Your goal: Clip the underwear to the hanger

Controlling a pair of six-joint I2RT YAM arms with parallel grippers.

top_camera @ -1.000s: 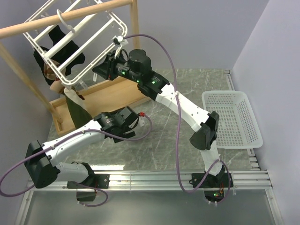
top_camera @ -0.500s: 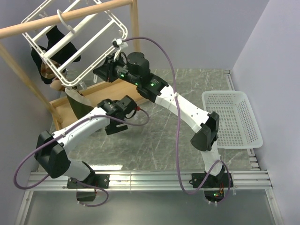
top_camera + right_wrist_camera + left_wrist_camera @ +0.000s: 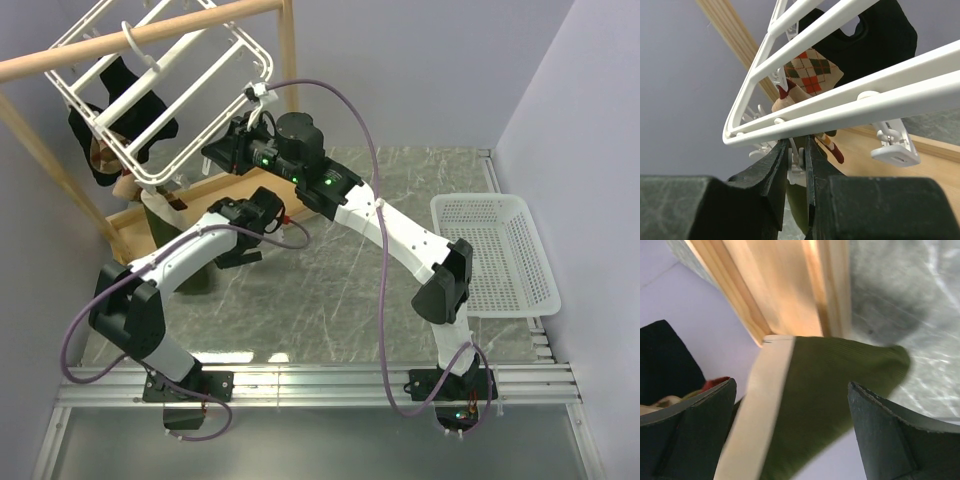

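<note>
Gray stone desk (image 3: 340, 290) and pale purple walls (image 3: 420, 60) lie around the two arms. By the wooden stand (image 3: 790, 285), the left hand (image 3: 791, 385) is spread wide open, and the green underwear (image 3: 840, 370) hangs between its fingers, holding nothing tight. Higher up, the right hand (image 3: 796, 145) is almost closed, pinching a small white clip (image 3: 795, 164) under the hanger (image 3: 840, 107).

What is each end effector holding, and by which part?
Right end effector grips one clip hanging under the hanger; left end effector open, holds nothing.
</note>
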